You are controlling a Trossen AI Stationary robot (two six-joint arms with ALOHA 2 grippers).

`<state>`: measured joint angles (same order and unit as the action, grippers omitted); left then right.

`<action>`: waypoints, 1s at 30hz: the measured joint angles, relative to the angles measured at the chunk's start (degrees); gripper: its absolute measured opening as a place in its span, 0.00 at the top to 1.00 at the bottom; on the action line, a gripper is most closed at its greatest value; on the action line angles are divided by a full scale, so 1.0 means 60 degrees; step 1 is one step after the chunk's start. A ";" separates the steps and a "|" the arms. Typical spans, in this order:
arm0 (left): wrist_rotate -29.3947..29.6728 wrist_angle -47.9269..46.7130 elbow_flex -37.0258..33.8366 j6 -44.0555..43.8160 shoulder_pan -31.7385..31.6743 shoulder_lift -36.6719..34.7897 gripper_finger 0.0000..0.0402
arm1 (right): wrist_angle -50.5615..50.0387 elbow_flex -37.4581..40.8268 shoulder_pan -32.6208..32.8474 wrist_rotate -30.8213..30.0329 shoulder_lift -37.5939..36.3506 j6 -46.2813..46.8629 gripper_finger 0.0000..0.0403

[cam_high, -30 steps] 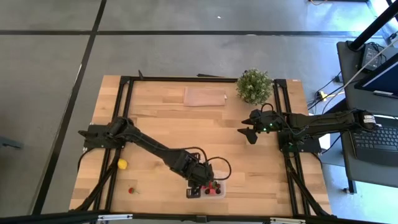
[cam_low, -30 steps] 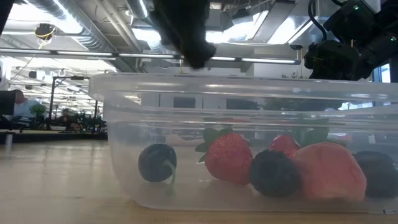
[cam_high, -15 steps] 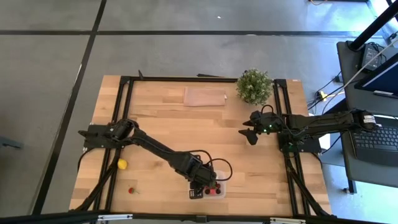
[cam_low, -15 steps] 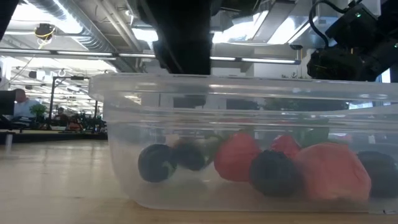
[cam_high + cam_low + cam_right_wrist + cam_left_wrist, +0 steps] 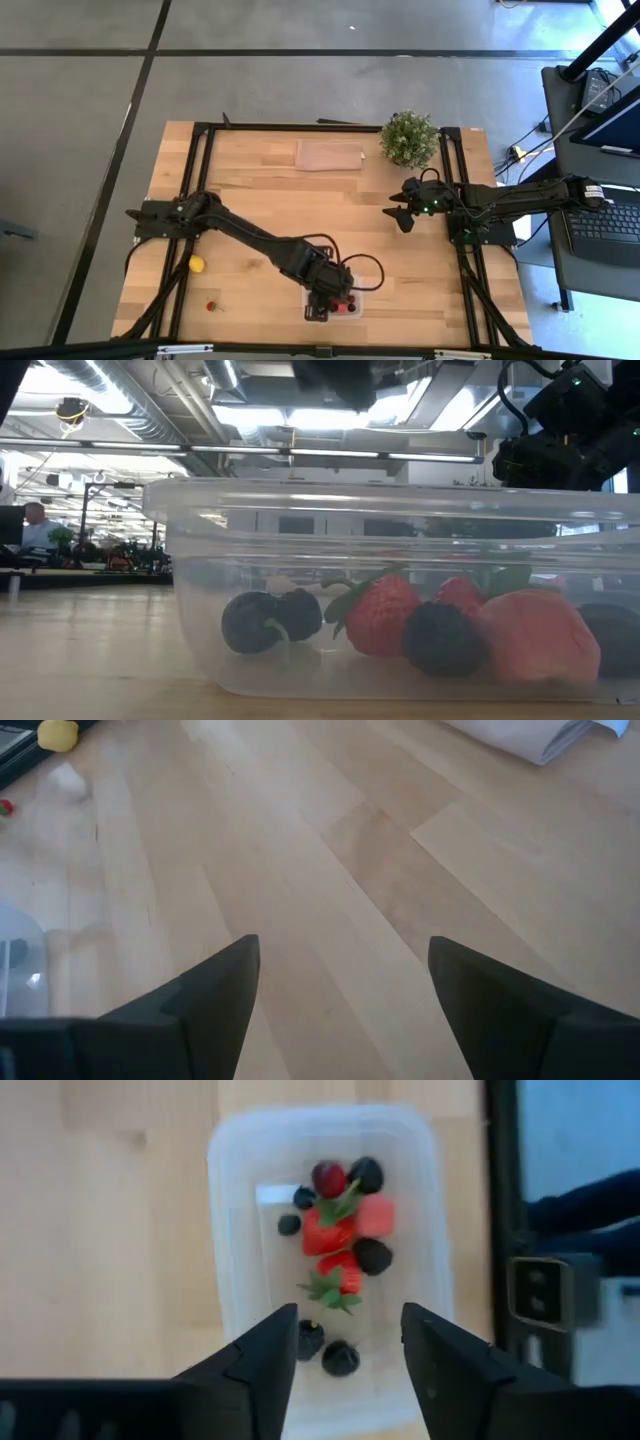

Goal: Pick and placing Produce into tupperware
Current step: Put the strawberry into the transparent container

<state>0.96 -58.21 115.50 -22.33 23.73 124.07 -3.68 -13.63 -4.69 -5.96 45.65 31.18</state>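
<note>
Overhead, we see the left gripper (image 5: 333, 291) poised above the tupperware (image 5: 335, 304) at the table's (image 5: 260, 210) near edge, its fingers hidden beneath the wrist; a lemon (image 5: 197, 264) and a red strawberry piece (image 5: 211, 306) lie well apart from the tub on the bare wood near the left rail; our right gripper (image 5: 399, 216) waits near the right rail, below the potted plant (image 5: 408, 138), with a flat brownish sheet (image 5: 330, 155) beside the plant; broad open wood lies between the two arms

From table level, the tub's clear wall (image 5: 400, 520) fills the picture; two dark berries (image 5: 270, 620) sit touching at its left, a strawberry (image 5: 385, 615) just beside them, more fruit toward the right; a dark part of an arm hangs above the rim, clear of it

Through the left wrist camera, our fingers (image 5: 255, 1365) stand wide apart and hold nothing, with the open tub (image 5: 230, 1260) between them and the produce (image 5: 340, 1230) clustered down its middle; bare tub floor shows along both long walls

Through the right wrist camera, our right fingers (image 5: 215, 985) are spread wide and empty over bare planks; the lemon (image 5: 58, 733) shows far off
</note>
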 joint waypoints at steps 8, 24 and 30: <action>0.1875 -0.5046 0.3002 0.0228 -0.0329 -0.0076 0.52 | 0.0000 0.0000 0.0000 0.0000 0.0000 0.0020 0.28; 0.2878 -0.5293 0.2489 -0.1800 0.0890 -0.3879 0.53 | 0.0098 0.0007 0.0000 0.0004 -0.0004 0.0305 0.28; 0.3464 -0.5301 0.0633 -0.2997 0.2126 -0.4918 0.53 | 0.0606 0.0011 0.0000 0.0000 -0.0006 0.0770 0.28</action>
<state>21.74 -90.01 119.30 -40.31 36.49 94.57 -0.04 -13.56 -4.69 -5.96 45.61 35.80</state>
